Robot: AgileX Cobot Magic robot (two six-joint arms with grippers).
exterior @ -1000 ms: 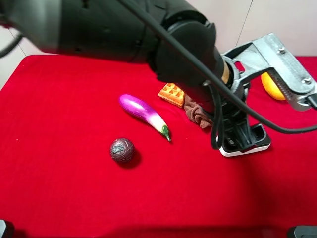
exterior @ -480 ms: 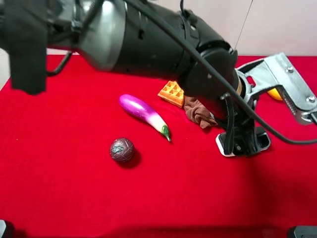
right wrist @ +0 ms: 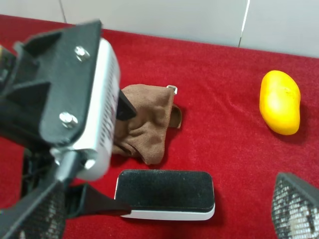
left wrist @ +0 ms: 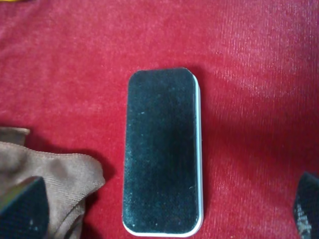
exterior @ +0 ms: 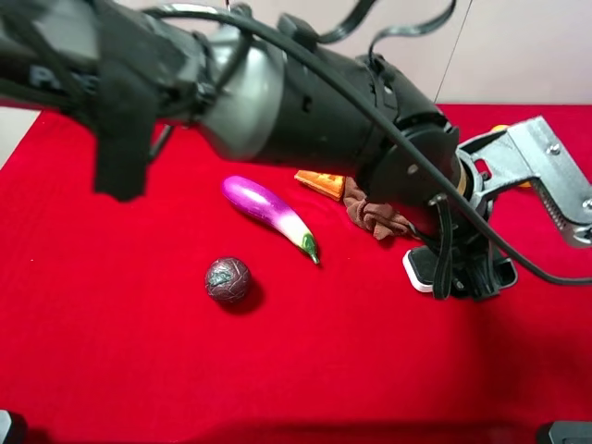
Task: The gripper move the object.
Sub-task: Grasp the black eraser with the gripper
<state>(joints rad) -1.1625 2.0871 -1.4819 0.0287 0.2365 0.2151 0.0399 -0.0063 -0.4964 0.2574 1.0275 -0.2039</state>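
Observation:
The eraser, a white base with a black felt top, lies flat on the red cloth. My left gripper is open well above it, with one black fingertip on each side and not touching it. In the exterior high view the left gripper covers most of the eraser, which lies at the right of the table. The right wrist view shows the eraser with a left finger in front of its end. My right gripper is open and empty, away from the eraser.
A brown rag lies right beside the eraser, also in the left wrist view. A purple eggplant, a dark ball and an orange waffle lie to the left. A yellow fruit lies behind.
My left arm has swung further over the table and come down, so its fingers now stand well above the eraser. The eraser, eggplant and ball have stayed put.

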